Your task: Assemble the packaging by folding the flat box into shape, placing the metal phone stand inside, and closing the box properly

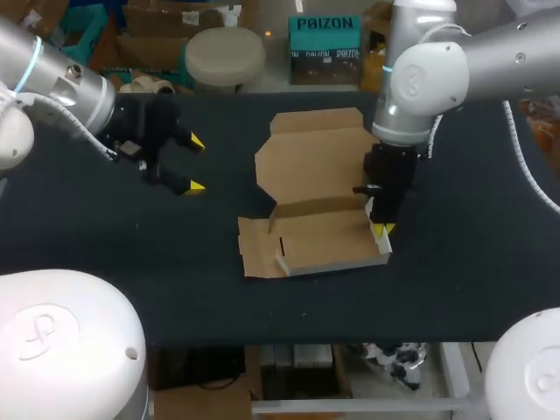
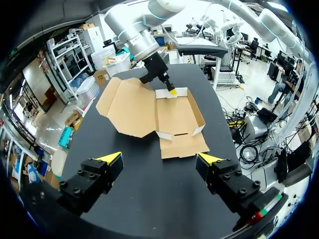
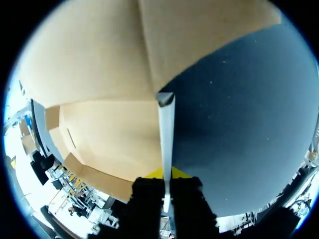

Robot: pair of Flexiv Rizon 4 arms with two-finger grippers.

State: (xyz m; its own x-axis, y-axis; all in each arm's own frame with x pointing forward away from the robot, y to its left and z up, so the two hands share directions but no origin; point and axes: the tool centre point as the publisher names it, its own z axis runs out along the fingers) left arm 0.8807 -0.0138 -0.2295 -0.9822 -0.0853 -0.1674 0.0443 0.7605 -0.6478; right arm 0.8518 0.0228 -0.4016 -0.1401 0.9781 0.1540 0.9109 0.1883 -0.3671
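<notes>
Folding is the step in hand. In the head view the cardboard box (image 1: 315, 203) lies mid-table, half formed. Its broad lid panel (image 1: 311, 153) is spread on the far side, and a shallow tray with a pale raised wall lies on the near side. The right gripper (image 1: 382, 229) sits at the tray's right side wall (image 1: 385, 247). The left gripper (image 1: 190, 163) hangs well to the left of the box, fingers spread wide and holding nothing. No phone stand shows on the black table (image 1: 481, 280).

From the left wrist view, the box lies ahead of the spread fingers and apart from them. A slotted flap (image 2: 182, 147) lies flat on the side toward this gripper.

From the right wrist view, the fingers are pinched on the thin side wall from both sides, its white edge running out between them.

Next, I judge, the right arm must keep that wall upright while the left comes in to raise the flat flap. The card looks thin and springy, so it will likely drop back if let go.
</notes>
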